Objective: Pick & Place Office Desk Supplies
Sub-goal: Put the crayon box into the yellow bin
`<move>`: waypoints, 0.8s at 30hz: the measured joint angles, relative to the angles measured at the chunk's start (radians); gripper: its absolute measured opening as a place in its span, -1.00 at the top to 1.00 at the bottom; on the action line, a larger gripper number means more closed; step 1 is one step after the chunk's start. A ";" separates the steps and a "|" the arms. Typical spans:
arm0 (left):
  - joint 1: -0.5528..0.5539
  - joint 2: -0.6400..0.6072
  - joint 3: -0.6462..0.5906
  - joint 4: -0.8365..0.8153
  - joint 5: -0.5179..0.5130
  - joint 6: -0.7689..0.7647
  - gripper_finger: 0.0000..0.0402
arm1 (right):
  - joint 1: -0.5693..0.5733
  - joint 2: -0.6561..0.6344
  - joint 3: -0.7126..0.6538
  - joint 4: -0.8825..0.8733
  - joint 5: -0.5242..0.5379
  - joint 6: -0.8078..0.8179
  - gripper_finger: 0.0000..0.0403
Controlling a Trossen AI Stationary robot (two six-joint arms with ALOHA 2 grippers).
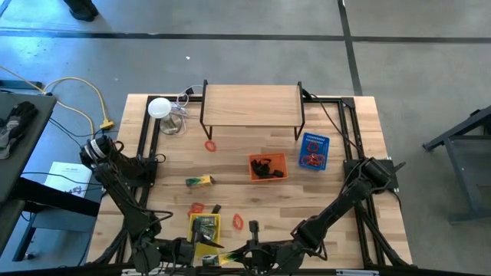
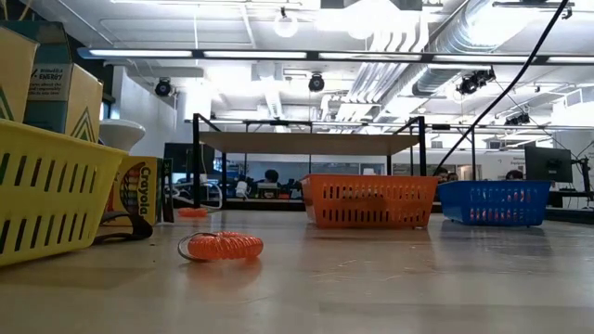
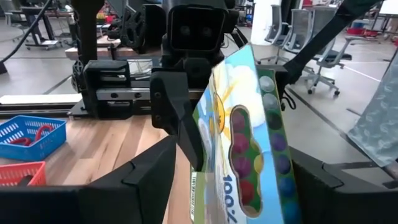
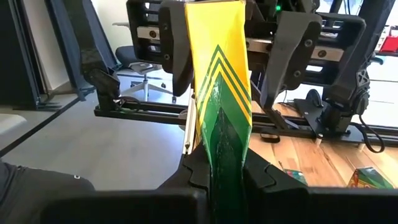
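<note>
My two grippers meet at the table's near edge. My right gripper [image 4: 227,186] is shut on a yellow-green oblong pack [image 4: 217,81], which also shows in the high view [image 1: 224,259]. My left gripper [image 3: 236,186] is open, and its fingers [image 4: 176,50] stand on either side of the pack's other end [image 3: 249,124]. A yellow basket [image 1: 205,228] holds more packs. One pack [image 1: 199,181], red bands [image 1: 210,144] [image 1: 238,221] and black clips [image 1: 253,226] lie on the table. The orange basket [image 1: 267,167] holds black clips and the blue basket [image 1: 314,151] holds red bands. My right gripper pinches the pack between its two fingers at the green end [image 4: 225,149], on its two broad faces. The fingers come level from the table's right side and lie along the pack. The pack sticks out ahead of them, clear of the table. My left gripper: I cannot tell whether its open fingers touch the pack.
A wooden shelf riser [image 1: 252,107] stands at the far middle, with a white round disc [image 1: 159,107] and a glass to its left. In the low view a red coiled band [image 2: 223,246] lies to the right of the yellow basket [image 2: 46,199]. Bare wood lies at the near right.
</note>
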 joint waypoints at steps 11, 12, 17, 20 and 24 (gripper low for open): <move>0.000 0.002 -0.001 -0.001 -0.002 0.011 0.01 | -0.001 0.000 0.001 -0.029 -0.007 0.038 0.88; -0.001 0.002 -0.001 -0.001 -0.002 0.010 0.06 | -0.002 0.000 0.002 -0.030 -0.008 0.040 0.88; -0.001 0.002 -0.002 -0.001 0.003 0.010 0.34 | -0.003 -0.002 0.002 -0.038 -0.013 0.044 0.88; -0.002 0.002 -0.002 -0.001 -0.003 0.008 0.48 | -0.003 -0.002 0.002 -0.039 -0.013 0.049 0.87; -0.010 0.003 -0.002 -0.003 -0.005 0.007 0.60 | -0.003 -0.004 0.002 -0.058 -0.021 0.076 0.77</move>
